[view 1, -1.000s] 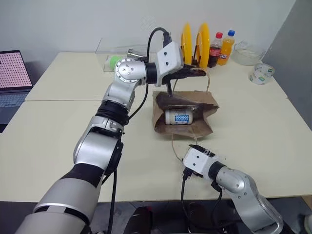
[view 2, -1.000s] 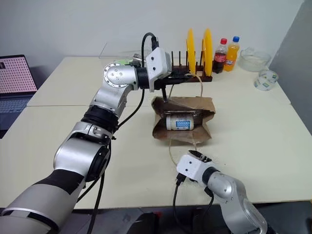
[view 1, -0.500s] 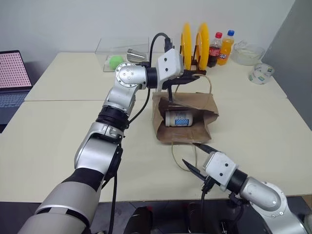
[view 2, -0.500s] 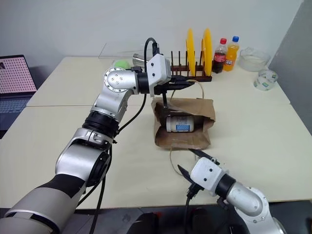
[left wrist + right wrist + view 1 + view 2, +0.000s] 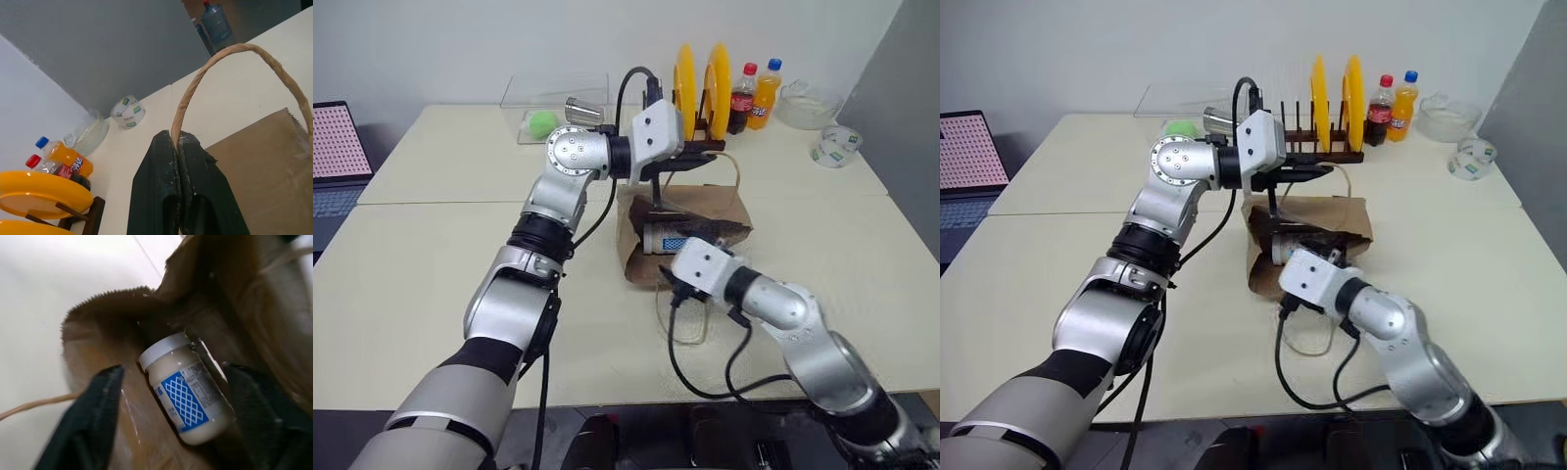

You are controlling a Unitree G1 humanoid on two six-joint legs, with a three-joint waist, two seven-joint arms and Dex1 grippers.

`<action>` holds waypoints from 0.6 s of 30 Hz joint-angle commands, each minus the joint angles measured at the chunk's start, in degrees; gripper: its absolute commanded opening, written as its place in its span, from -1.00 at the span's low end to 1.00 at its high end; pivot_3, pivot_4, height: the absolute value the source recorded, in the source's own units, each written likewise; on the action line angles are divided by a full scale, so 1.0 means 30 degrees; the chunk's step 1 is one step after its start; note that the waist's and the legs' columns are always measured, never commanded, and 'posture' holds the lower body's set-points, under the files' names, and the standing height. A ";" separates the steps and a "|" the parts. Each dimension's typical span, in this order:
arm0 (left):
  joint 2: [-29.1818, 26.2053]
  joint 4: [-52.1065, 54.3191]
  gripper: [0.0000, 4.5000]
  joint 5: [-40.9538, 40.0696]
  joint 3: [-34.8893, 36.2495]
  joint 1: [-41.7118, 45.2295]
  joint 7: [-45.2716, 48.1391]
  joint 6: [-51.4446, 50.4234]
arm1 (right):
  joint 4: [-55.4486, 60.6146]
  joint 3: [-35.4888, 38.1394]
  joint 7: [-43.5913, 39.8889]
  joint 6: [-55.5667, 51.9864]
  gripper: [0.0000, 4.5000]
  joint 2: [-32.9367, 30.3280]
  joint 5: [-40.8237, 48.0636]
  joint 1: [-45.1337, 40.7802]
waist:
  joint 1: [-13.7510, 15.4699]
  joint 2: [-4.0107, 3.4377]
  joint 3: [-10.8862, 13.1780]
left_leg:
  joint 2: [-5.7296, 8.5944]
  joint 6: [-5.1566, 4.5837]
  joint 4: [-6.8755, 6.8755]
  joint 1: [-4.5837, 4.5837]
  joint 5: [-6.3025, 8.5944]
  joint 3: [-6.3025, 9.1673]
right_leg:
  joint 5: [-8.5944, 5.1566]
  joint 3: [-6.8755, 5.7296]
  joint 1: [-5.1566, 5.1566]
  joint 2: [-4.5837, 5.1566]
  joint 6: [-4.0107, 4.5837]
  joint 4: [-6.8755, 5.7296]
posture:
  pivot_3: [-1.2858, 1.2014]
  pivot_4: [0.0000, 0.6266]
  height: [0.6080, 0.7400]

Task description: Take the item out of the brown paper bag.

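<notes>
Here, head view: brown paper bag (image 5: 685, 227) at frame centre, left gripper (image 5: 703, 149) clenched on its cord handle (image 5: 736, 176); left wrist view: fingers (image 5: 161, 186) pinch the cord; right wrist view: item (image 5: 185, 392) lies inside the bag, dead ahead between spread right gripper (image 5: 178, 431) jaws, long axis diagonal upper-left to lower-right; right arm nearer.

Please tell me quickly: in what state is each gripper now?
Left gripper: shut on the bag's handle.
Right gripper: open at the bag mouth, its fingers either side of the item, not holding it.
</notes>
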State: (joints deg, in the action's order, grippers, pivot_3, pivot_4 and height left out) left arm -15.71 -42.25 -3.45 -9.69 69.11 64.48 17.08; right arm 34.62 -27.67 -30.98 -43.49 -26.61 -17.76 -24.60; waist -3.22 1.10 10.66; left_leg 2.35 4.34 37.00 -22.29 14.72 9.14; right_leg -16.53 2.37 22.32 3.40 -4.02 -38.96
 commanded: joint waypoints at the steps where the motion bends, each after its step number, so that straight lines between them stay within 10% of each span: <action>1: -0.0053 0.0468 -1.00 -0.0057 0.0156 0.0497 -0.0069 0.0331 | -0.1579 -0.1462 0.0270 0.0093 0.98 -0.0482 -0.2290 -0.1232 | 0.0011 0.0000 0.0000 | -0.0001 0.0004 0.0004 -0.0005 -0.0002 0.0004 | 0.0000 -0.0007 0.0001 0.0001 0.0000 0.0000 | 0.03 -0.52 1.00; 18: 0.0092 0.0260 -1.00 0.0010 0.0161 0.0463 -0.0182 0.0747 | -0.9254 -0.5820 -0.2417 0.2884 0.98 -0.0313 -0.9106 -0.5683 | -0.0062 0.0000 0.0000 | 0.0001 0.0020 0.0008 -0.0023 -0.0012 0.0002 | 0.0001 -0.0009 0.0028 0.0005 0.0000 -0.0011 | 0.03 -0.52 1.00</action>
State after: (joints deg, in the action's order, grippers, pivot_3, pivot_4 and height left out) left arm -15.50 -42.45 -3.25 -9.69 69.11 64.41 18.27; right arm 8.01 -44.68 -37.56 -36.50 -27.89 -43.59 -40.72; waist -3.41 1.10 10.66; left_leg 2.36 4.41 37.02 -22.36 14.68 9.14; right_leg -16.52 2.34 22.40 3.42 -4.02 -38.99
